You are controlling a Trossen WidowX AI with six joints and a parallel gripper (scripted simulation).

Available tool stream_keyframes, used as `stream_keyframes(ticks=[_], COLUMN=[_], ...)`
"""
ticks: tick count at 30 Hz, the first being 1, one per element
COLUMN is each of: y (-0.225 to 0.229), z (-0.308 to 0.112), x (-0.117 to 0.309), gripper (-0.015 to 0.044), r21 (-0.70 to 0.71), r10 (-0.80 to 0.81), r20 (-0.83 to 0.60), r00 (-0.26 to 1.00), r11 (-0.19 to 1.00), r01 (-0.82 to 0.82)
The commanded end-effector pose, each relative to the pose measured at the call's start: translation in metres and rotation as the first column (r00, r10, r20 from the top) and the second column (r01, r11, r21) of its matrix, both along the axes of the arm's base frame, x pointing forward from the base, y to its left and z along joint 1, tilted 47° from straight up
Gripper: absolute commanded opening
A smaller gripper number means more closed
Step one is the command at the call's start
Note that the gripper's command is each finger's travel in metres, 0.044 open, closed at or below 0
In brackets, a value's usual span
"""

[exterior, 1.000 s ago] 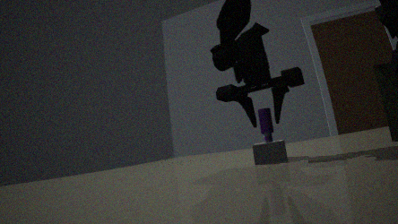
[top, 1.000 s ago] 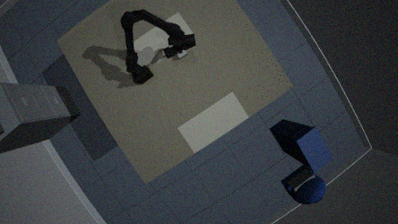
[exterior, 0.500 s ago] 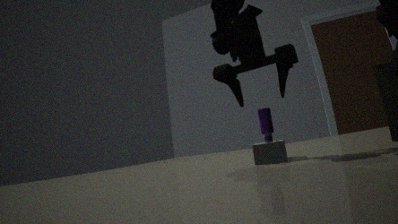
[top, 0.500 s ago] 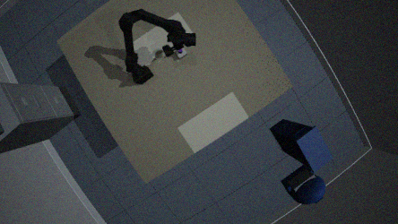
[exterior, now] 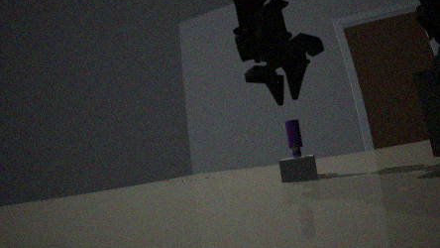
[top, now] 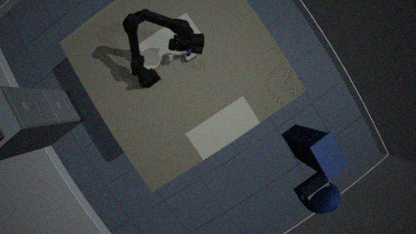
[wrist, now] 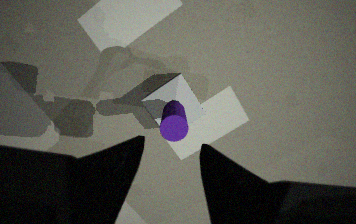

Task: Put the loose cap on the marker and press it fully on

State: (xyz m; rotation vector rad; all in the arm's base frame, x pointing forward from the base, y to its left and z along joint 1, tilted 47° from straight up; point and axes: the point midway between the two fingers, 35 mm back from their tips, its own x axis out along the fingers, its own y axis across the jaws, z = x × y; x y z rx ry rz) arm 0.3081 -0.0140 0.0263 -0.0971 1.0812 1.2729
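Note:
The purple cap (top: 188,52) (exterior: 293,134) (wrist: 174,128) sits upright over the top of the marker, whose short lower part (exterior: 296,152) shows between the cap and the holder block. Whether the cap is fully seated cannot be told. The grey holder block (exterior: 298,170) (wrist: 190,95) stands on the table (top: 234,67) (exterior: 198,210). My gripper (exterior: 287,101) (wrist: 172,146) is open and empty, pointing down above the cap. In the exterior view a gap shows between the fingertips and the cap's top. In the top view the fingertips are hidden.
A white rectangle (top: 222,128) lies near one table edge, and another (top: 187,21) lies under the arm. The arm's base (top: 147,78) stands on the table. A grey cabinet (top: 37,114) and a blue chair (top: 329,156) stand off the table.

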Motion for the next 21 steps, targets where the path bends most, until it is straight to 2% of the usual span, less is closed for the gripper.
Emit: stream_keyframes(ticks=[1, 5, 21], y=[0.0021, 0.0032, 0.0043], z=[-0.0039, -0.0058, -0.0068], x=[-0.0009, -0.0012, -0.0013], gripper=[0.0099, 0.0000, 0.0000], r21=[-0.112, -0.233, -0.239], r10=[-0.348, -0.531, -0.539], r20=[-0.346, -0.508, -0.515], r00=[0.872, 0.678, 0.666], r11=[0.938, 0.843, 0.837], r01=[0.329, 0.486, 0.492])
